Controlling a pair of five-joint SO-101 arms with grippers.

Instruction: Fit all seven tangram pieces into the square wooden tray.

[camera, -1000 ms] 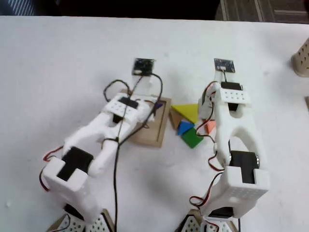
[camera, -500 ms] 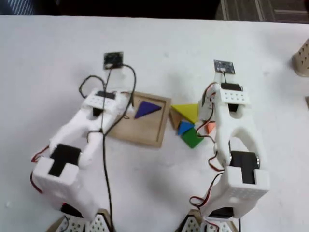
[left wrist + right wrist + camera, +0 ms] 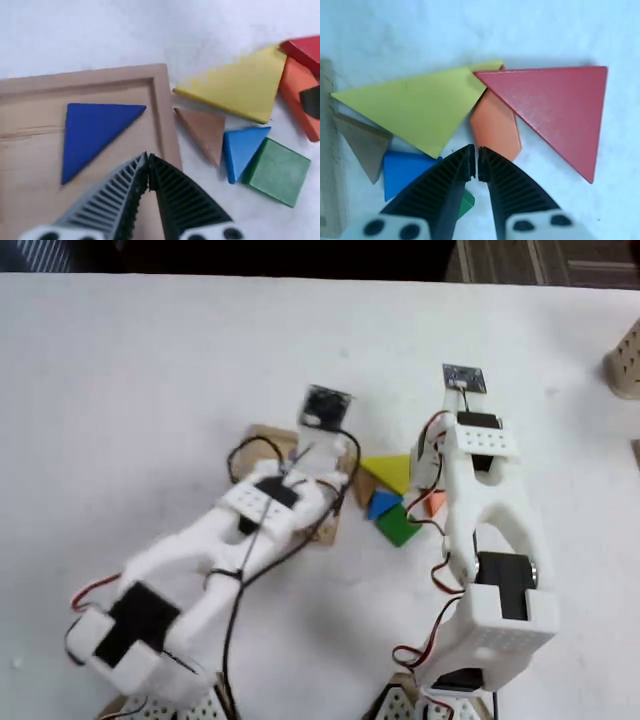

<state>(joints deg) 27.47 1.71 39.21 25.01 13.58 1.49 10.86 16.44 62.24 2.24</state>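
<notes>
Left end effector [image 3: 148,172] swung back over tray [image 3: 161,100] mid-frame. We see it and right end effector [image 3: 475,162] closed, empty.

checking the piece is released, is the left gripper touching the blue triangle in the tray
Apart. The left wrist view shows bare wood of the tray between the shut left gripper and the blue triangle lying in it.

A white table [image 3: 120,370] meets a dark strip [image 3: 250,255] at its far edge, grey flooring [image 3: 560,260] beyond one corner.
</notes>
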